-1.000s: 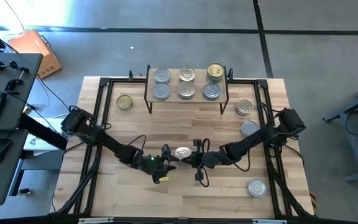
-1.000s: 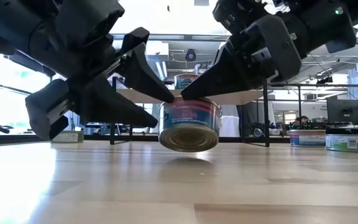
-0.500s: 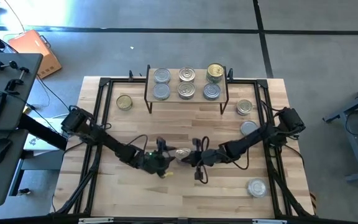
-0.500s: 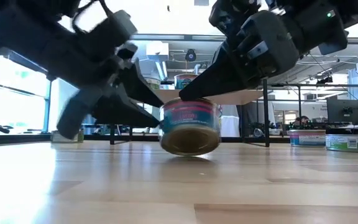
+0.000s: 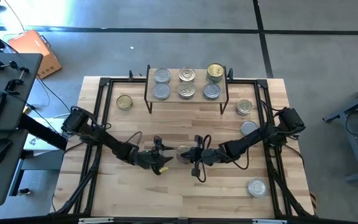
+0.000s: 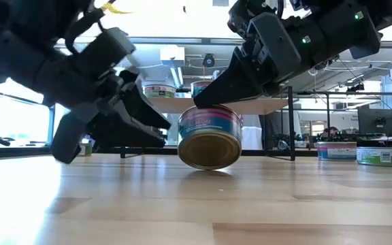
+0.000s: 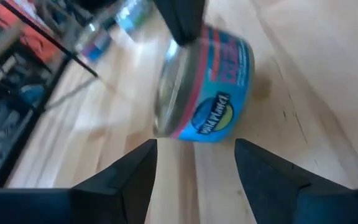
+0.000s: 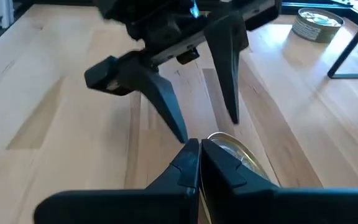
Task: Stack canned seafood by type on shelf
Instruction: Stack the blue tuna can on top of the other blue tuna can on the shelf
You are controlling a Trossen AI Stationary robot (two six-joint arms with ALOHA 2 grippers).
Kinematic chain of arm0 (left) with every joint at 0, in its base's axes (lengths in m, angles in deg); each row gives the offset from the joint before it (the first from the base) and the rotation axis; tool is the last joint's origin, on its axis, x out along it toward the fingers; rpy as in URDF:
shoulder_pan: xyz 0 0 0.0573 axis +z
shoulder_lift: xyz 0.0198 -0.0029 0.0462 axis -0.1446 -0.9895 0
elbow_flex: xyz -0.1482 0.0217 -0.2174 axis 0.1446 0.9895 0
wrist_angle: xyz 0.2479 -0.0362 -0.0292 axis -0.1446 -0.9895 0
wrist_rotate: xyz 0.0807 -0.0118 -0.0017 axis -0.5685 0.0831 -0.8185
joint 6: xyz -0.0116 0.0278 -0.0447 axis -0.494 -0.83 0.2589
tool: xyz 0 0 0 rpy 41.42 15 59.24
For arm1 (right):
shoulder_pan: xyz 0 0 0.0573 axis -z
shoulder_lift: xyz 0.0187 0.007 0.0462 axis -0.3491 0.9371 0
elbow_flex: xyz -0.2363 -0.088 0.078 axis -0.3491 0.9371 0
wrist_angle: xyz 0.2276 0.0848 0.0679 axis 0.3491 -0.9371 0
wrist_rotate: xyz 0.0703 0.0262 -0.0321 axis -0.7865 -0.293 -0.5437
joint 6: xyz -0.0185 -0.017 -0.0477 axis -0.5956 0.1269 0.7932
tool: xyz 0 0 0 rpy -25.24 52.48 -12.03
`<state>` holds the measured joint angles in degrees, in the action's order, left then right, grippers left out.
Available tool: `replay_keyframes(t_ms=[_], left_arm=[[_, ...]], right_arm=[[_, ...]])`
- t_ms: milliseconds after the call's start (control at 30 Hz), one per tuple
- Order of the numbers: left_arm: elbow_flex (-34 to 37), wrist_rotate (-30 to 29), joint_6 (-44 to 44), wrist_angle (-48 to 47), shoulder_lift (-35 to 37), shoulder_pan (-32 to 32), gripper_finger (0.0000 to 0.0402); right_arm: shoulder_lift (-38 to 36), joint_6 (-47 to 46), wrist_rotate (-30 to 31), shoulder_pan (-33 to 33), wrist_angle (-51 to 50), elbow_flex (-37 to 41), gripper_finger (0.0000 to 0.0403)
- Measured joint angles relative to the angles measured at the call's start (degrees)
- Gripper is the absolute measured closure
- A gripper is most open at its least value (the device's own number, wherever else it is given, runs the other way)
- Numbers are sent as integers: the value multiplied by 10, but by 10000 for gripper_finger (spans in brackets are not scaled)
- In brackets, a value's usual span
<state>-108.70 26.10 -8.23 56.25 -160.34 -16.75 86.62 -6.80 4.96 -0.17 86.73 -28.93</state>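
A tin with a blue and red label hangs tipped at the table's middle, gold end toward the near edge, lower rim just above the wood. It also shows from above and close up. My right gripper is shut at the tin's upper rim. My left gripper is open just left of the tin, fingertips short of it. The shelf at the far edge carries several tins. My right gripper's shut fingertips pinch the tin's upper rim, slanting down from the table's right. The tin is tilted under them, with its lower rim just off the table.
Loose tins lie on the table at the far left, at the right and at the near right. A black frame runs round the tabletop. Bare wood lies near the front edge.
My left gripper has rolled about its own line and sunk closer to the table beside the tin, still open. The tin has tipped further over, its gold end now turned more toward the near edge. My right gripper has stayed in place on its rim.
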Motion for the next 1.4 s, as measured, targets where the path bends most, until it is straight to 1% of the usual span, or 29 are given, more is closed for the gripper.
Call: replay_keyframes(t_ms=[67,133,200,233,333,467,567,733,800,900,967,1033,1100,1200,1300,1400], left_arm=[[36,9,-24,83,0,0,200],[56,32,-59,154,-6,0,205],[62,47,-92,187,-13,-1,208],[58,56,-104,188,-17,1,208],[43,61,-116,178,-32,11,208],[22,88,-93,180,-56,26,208],[11,97,-39,182,-66,33,208],[-7,101,56,179,-69,35,208],[-9,104,65,167,-69,35,208],[-10,146,4,155,-69,36,204],[-10,164,-32,148,-69,35,194],[-10,174,-66,151,-69,35,183],[-15,174,-104,147,-69,35,172],[-31,174,-142,115,-69,43,165],[-55,193,-171,59,-69,59,171],[-82,229,-177,-2,-69,76,193]], right_arm=[[0,-7,1,1,3,0,403],[0,-8,1,3,8,0,403],[0,-9,1,6,15,0,403],[0,-9,1,8,19,0,403],[0,-9,-4,16,32,0,403],[0,-7,-16,24,37,0,401],[0,-7,-35,30,34,0,401],[0,-6,-42,30,28,0,402],[0,6,-48,30,27,0,402],[-4,60,-51,22,19,0,402],[-15,95,-51,13,2,0,403],[-25,107,-45,5,-13,0,402],[-34,103,-27,-2,-31,0,402],[-49,97,-25,-13,-43,0,402],[-57,97,-35,-33,-52,0,402],[-68,96,-32,-54,-78,0,390]])
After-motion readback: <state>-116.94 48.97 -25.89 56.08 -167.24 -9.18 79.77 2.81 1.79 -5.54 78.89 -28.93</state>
